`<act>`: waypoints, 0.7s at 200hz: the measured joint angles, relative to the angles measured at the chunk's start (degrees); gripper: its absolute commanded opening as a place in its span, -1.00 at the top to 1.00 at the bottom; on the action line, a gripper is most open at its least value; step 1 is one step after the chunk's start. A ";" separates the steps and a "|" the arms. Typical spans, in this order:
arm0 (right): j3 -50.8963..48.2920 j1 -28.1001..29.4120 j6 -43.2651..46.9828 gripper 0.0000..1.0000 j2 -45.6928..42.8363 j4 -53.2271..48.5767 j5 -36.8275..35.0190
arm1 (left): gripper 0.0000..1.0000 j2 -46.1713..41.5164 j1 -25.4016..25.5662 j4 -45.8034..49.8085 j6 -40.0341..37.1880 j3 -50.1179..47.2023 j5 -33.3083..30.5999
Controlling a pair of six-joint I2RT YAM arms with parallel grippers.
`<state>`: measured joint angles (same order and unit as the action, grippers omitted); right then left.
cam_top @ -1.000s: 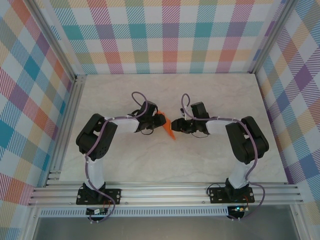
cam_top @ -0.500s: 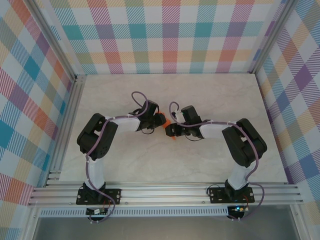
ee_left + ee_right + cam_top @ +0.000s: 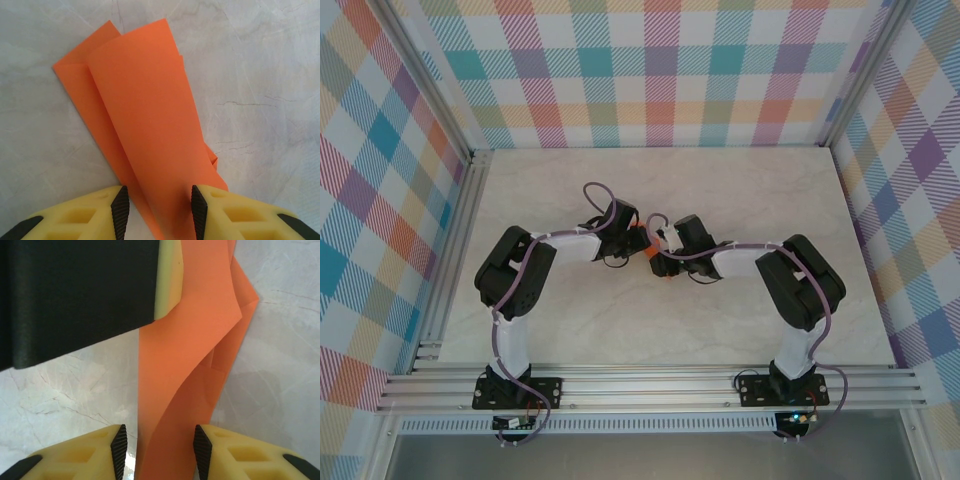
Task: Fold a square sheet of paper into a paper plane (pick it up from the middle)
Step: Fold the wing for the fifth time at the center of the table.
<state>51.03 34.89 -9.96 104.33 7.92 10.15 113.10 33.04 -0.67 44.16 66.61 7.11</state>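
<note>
The orange paper [image 3: 145, 115] is folded into a long narrow layered strip on the marble table [image 3: 750, 190], with a small crumpled corner at its right edge. It runs between the pads of my left gripper [image 3: 159, 207], which is about half open; the right pad touches the paper's edge. My right gripper [image 3: 159, 450] is also about half open and straddles the same strip [image 3: 200, 340], where one layer curls upward. From above, both grippers meet at the table's middle, left [image 3: 638, 241] and right [image 3: 661, 263], with little orange [image 3: 666, 276] showing between them.
A black and yellow finger of the left gripper [image 3: 75, 295] sits close in the right wrist view, touching the paper's upper edge. Plaid walls [image 3: 650, 70] and aluminium rails [image 3: 450, 260] surround the table. Bare marble lies on all sides of the grippers.
My right gripper has moved left, up against the left gripper and over the paper. Much less orange shows from above. The left arm has barely shifted.
</note>
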 measured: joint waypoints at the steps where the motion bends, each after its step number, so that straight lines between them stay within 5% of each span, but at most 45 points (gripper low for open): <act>1: 0.00 0.02 0.00 0.21 0.00 0.02 -0.11 | 0.17 0.02 0.00 0.00 0.00 0.00 0.00; 140: 0.22 0.48 0.48 0.21 -0.15 2.32 -2.64 | 0.17 0.11 0.00 0.61 0.17 0.42 -0.13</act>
<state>51.24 35.38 -9.47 104.18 10.24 7.51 113.21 33.04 -0.05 44.34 67.02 6.98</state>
